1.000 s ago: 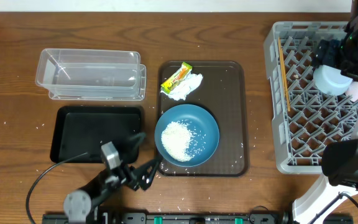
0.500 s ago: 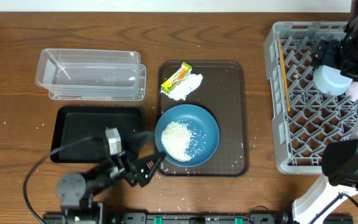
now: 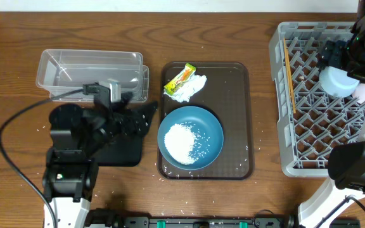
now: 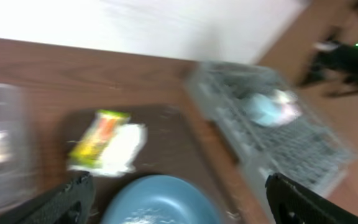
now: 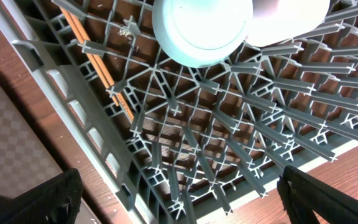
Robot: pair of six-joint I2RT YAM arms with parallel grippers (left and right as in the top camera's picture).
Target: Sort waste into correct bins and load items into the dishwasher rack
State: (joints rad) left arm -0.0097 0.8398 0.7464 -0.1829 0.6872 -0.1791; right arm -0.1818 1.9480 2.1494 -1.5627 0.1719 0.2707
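Note:
A blue plate (image 3: pixel 198 123) with a heap of white rice (image 3: pixel 181 142) sits on the brown serving tray (image 3: pixel 238 107). The yellow-green wrapper (image 3: pixel 179 78) lies against the white tissue (image 3: pixel 191 88) at the tray's back. My left gripper (image 3: pixel 143 118) is open and empty, just left of the plate, between the clear tub (image 3: pixel 94 76) and the black tray (image 3: pixel 124 152). The blurred left wrist view shows the wrapper (image 4: pixel 96 139), tissue (image 4: pixel 124 149) and plate (image 4: pixel 160 202). My right gripper (image 5: pixel 185 199) is open over the grey rack (image 3: pixel 309 126), which holds the chopsticks (image 3: pixel 289 73), a light blue bowl (image 5: pixel 201 28) and a white cup (image 5: pixel 291 12).
My left arm and its cable cover most of the black tray. Loose rice grains lie scattered on the brown tray and on the wood table by its front edge. The rack (image 4: pixel 272 134) fills the right side.
My left arm has swung from the front table edge up over the black tray, and its gripper now sits beside the plate's left rim. The right arm has not moved.

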